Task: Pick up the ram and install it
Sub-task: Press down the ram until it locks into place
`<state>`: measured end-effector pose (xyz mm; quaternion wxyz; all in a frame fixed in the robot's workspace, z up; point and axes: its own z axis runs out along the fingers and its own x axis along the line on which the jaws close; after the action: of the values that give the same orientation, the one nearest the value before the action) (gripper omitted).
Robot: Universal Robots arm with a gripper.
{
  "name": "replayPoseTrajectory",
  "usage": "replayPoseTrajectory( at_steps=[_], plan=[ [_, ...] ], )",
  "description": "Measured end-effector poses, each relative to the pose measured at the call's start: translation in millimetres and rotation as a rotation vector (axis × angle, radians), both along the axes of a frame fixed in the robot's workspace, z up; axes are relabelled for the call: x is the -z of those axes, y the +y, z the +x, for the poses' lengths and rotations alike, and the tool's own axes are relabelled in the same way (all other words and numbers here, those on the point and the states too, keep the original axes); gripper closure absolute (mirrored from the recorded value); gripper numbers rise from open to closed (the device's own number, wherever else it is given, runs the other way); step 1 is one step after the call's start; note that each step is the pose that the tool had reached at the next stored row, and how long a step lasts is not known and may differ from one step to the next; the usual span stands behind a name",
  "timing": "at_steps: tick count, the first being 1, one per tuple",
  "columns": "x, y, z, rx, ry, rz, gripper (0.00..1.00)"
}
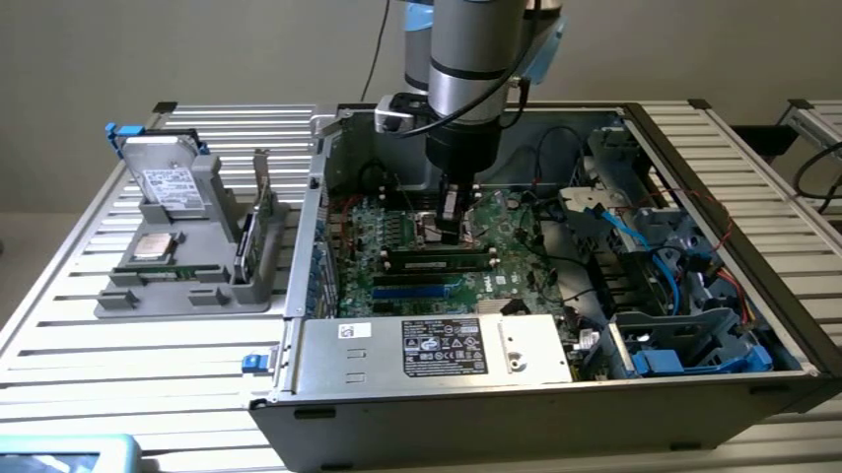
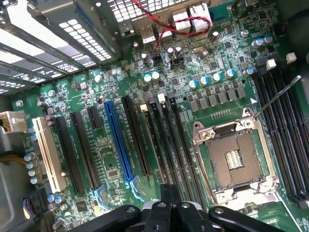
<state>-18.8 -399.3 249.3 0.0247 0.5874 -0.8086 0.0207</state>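
Observation:
The ram [image 1: 441,264], a narrow green stick with a pale label, stands on edge in a black memory slot of the motherboard [image 1: 394,246] inside the open computer case. My gripper [image 1: 456,239] hangs straight down into the case just above the stick's middle, beside the processor socket [image 2: 234,162]. In the wrist view the fingertips [image 2: 169,193] are pressed together as one dark block over the row of memory slots [image 2: 166,140]. Nothing is between them. I cannot tell whether the tips touch the stick's top edge.
The case walls [image 1: 315,227] surround the motherboard. A silver power supply [image 1: 441,347] lies along the near side, with cables and blue drive bays [image 1: 684,345] on the exterior view's right. A grey parts holder [image 1: 184,256] with a drive stands outside the case on the exterior view's left.

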Motion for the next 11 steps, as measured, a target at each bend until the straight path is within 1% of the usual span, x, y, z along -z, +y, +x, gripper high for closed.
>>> replayPoseTrajectory(
  at_steps=[1,2,3,6,8,9,11],
  plan=[
    [0.0,0.0,0.0,0.010,0.0001,-0.0023,0.89],
    [0.0,-0.1,0.0,0.020,-0.0001,-0.0059,0.89],
    [0.0,-0.1,0.0,0.028,-0.0002,-0.0106,0.89],
    [-0.1,-0.1,0.0,0.050,-0.0017,-0.0276,0.89],
    [-0.1,-0.1,0.0,0.065,-0.0030,-0.0364,0.89],
    [-0.1,-0.1,0.0,0.074,-0.0033,-0.0386,0.89],
    [-0.2,-0.1,-0.1,0.096,-0.0034,-0.0413,0.89]
  ],
)
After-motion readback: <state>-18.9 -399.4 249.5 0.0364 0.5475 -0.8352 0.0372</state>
